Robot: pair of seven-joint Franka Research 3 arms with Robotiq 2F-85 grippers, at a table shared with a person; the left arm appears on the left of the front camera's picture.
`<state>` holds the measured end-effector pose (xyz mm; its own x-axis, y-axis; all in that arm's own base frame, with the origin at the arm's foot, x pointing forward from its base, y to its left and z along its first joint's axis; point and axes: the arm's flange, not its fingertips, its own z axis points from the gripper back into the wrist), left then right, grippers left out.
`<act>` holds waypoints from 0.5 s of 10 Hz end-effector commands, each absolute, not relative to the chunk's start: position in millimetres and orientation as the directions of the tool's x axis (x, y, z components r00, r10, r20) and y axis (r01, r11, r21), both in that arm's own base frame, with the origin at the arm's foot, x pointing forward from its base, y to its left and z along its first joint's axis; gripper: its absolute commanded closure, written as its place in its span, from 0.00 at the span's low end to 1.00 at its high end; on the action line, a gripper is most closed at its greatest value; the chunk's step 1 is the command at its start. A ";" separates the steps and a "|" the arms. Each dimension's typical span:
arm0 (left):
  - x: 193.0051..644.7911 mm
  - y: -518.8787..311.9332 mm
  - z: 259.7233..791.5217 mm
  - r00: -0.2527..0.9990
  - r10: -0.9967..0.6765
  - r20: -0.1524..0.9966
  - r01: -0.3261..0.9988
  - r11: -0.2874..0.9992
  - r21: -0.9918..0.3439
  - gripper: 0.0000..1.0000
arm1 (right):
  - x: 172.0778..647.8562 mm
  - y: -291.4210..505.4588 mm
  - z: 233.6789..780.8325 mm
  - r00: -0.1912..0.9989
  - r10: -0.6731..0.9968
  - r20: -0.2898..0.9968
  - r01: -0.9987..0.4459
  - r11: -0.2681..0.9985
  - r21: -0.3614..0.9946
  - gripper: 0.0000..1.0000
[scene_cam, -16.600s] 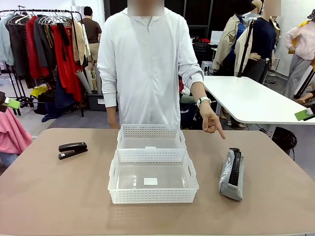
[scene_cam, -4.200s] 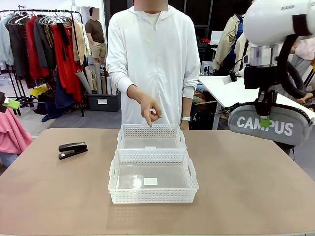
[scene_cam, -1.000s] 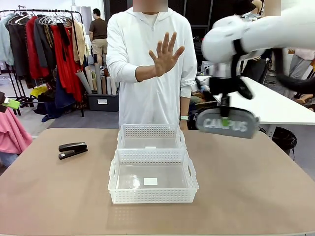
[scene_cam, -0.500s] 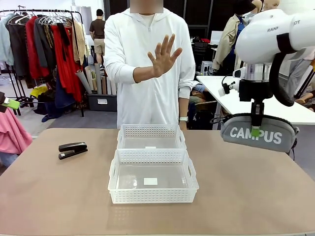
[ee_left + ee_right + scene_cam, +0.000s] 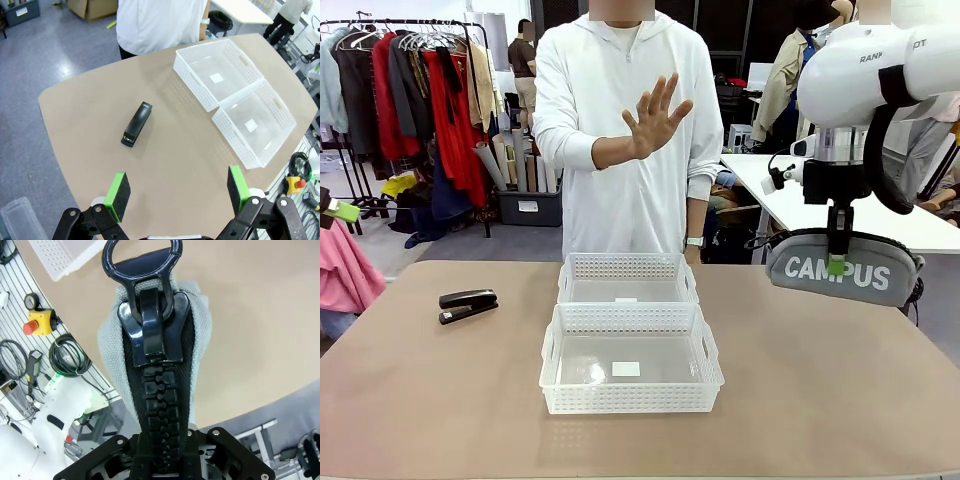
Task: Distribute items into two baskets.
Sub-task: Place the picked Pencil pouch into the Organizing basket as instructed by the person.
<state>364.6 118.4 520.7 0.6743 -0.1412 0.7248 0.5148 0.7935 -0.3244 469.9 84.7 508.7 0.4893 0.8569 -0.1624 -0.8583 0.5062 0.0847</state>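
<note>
Grey cloth makes up the long, soft pouch (image 5: 842, 268) with white CAMPUS letters. In the front view it hangs in the air over the right side of the tan table (image 5: 420, 400), well apart from the baskets, and the right gripper (image 5: 837, 265) is squeezed tight on its top. Two white plastic baskets with tiny holes in their walls sit touching in the middle, the near basket (image 5: 631, 398) and the far basket (image 5: 626, 266), both with nothing inside. The small black stapler (image 5: 468, 304) lies far off on the left, with bare table all around it. A person stands behind the far basket and holds one hand (image 5: 655, 115) up flat, fingers spread. In the left wrist view, the left gripper (image 5: 177, 189) hangs high over the table with its green pads (image 5: 118, 194) wide apart, grasping nothing. The stapler lies below it on bare tabletop, and the baskets sit off to the right. In the right wrist view, the pouch's chunky black zipper (image 5: 159, 405) runs up to a shiny ring pull (image 5: 142, 260), and the table's curved edge passes under the pouch.
</note>
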 end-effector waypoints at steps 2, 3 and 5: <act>365.8 118.9 520.4 0.665 -0.132 0.735 0.520 0.788 -0.329 0.00 | 473.3 84.4 514.4 0.489 0.854 -0.175 -0.858 0.508 0.079 1.00; 365.8 118.9 520.4 0.665 -0.132 0.735 0.520 0.788 -0.329 0.00 | 473.3 84.4 514.4 0.489 0.854 -0.175 -0.858 0.508 0.079 1.00; 365.8 118.9 520.4 0.665 -0.132 0.735 0.520 0.788 -0.329 0.00 | 473.3 84.4 514.4 0.489 0.854 -0.175 -0.858 0.508 0.079 1.00</act>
<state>364.6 118.4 520.7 0.6743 -0.1412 0.7248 0.5149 0.7935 -0.3244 470.0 84.9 508.4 0.4887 0.8571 -0.1628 -0.8584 0.5057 0.0855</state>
